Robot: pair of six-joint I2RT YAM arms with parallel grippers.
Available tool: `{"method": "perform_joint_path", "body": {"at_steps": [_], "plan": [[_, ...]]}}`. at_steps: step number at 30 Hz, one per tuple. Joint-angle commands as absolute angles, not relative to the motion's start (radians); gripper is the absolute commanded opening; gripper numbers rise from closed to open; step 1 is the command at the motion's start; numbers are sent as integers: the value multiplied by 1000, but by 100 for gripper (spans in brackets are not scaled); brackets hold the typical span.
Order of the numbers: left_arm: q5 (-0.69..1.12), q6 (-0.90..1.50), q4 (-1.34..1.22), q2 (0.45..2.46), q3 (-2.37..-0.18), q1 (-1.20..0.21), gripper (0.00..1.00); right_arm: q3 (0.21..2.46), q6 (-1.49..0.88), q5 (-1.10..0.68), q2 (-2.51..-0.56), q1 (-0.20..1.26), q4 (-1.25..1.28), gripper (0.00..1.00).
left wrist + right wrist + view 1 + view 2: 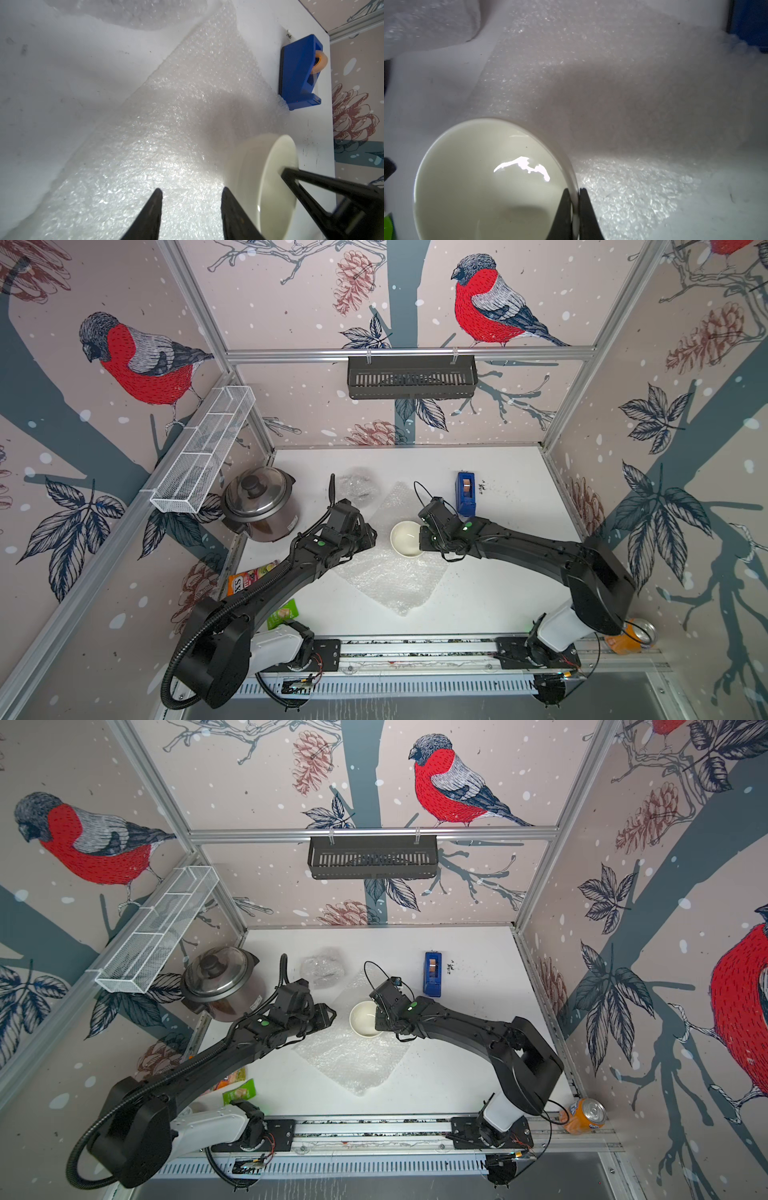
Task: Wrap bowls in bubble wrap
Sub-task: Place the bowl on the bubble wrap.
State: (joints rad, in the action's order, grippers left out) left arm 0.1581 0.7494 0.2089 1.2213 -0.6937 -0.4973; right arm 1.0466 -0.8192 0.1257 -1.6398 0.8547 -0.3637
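A cream-white bowl [405, 537] [365, 1018] stands upright on a flat sheet of bubble wrap [386, 580] [353, 1060] in mid-table. My right gripper [574, 190] [424, 537] is shut on the bowl's [477, 176] right-hand rim, one finger inside and one outside. My left gripper [191, 190] [370, 535] is open just left of the bowl [249, 166], its fingers over the bubble wrap [166, 124] with nothing between them. A crumpled bundle of bubble wrap [358, 485] lies behind; what it holds is hidden. The lilac bowl is out of view.
A steel lidded cooker [259, 502] sits at the back left. A blue tape dispenser [465, 491] stands behind the right gripper, touching the sheet's corner. Snack packets [249, 574] lie under the left arm. An orange can [631, 637] lies at the front right.
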Motion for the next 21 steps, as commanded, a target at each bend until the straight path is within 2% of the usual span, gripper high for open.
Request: {"method": "perform_joint_path", "body": {"at_steps": [1,6,7,8,12,14,17,21], "plan": [[237,738,154,1281,-711,-495,50,1075,-782,58,-1699,844,-299,0],[297,774,56,1361,-695,-496,52,1109,-758,42,-1748,845,-318,0],[305,779,48,1372,-696,-496,52,1119,-757,49,-1753,845,-333,3],[313,782,40,1382,-697,-496,52,1131,-754,56,-1754,845,-353,10],[322,771,51,1393,-710,-497,52,1136,-769,124,-1705,847,-410,51],[311,760,77,1389,-720,-496,50,1119,-778,163,-1652,839,-421,64],[291,746,99,1394,-724,-496,48,1072,-795,195,-1559,789,-418,70],[272,735,124,1430,-730,-496,44,953,-808,153,-1481,650,-351,71]]}}
